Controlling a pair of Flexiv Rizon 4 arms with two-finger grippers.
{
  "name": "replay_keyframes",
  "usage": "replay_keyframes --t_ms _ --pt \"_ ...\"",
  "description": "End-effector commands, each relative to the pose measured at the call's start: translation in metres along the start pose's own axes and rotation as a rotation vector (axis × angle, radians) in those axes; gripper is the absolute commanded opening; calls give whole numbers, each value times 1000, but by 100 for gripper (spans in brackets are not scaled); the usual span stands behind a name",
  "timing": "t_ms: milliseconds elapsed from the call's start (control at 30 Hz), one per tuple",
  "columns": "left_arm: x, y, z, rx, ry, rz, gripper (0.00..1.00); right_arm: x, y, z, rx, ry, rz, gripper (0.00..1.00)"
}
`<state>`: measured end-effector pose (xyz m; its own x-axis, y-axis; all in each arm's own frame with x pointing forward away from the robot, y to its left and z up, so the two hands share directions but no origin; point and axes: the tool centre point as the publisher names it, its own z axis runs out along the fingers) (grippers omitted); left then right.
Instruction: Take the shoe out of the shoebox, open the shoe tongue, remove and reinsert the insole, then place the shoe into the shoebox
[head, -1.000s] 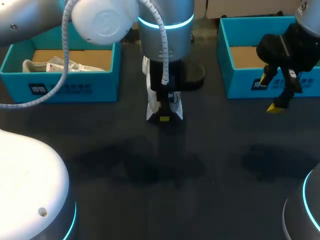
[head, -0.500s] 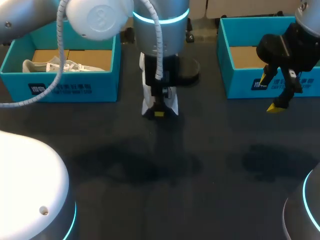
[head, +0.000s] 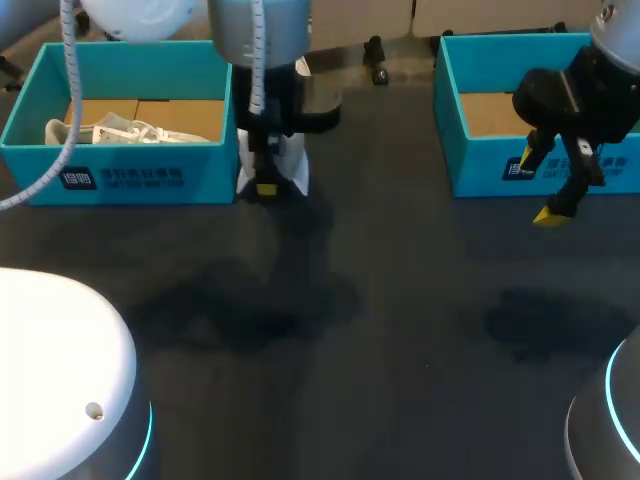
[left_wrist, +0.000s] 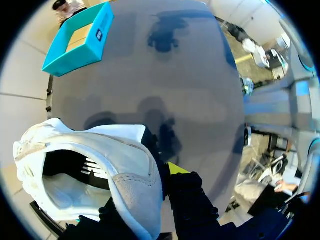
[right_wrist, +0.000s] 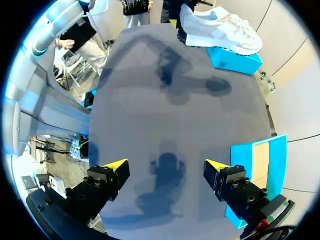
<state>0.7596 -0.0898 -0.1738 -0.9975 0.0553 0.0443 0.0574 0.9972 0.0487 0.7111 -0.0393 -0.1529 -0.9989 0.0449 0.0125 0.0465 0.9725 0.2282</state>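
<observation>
A white shoe (head: 294, 172) hangs from my left gripper (head: 266, 188), just off the right wall of the left teal shoebox (head: 120, 178). In the left wrist view the gripper (left_wrist: 162, 175) is shut on the rim of the shoe (left_wrist: 125, 165) at its opening. One yellow tip shows outside it and the other finger is hidden by the shoe. A second white shoe (head: 105, 130) lies inside that box. My right gripper (head: 540, 185) hangs open and holds nothing in front of the right shoebox (head: 480, 165). The right wrist view has its fingers (right_wrist: 117, 164) spread wide over bare table.
The right shoebox (right_wrist: 260, 165) shows only its cardboard floor. The dark tabletop (head: 400, 320) stretches between the two boxes and toward the near edge. In the right wrist view the held shoe (right_wrist: 220, 27) is over the left box (right_wrist: 232, 60).
My left arm has carried the shoe from the table's middle back and to the left, up to the left shoebox. The right arm has stayed still.
</observation>
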Motion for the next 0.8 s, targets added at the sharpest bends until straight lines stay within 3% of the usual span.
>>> replay_keyframes --t_ms 33,800 --pt "-13 17 -1 4 12 16 0 -2 1 1 4 3 2 100" --pt "-88 138 -6 -12 -21 6 0 -2 1 1 4 3 2 100"
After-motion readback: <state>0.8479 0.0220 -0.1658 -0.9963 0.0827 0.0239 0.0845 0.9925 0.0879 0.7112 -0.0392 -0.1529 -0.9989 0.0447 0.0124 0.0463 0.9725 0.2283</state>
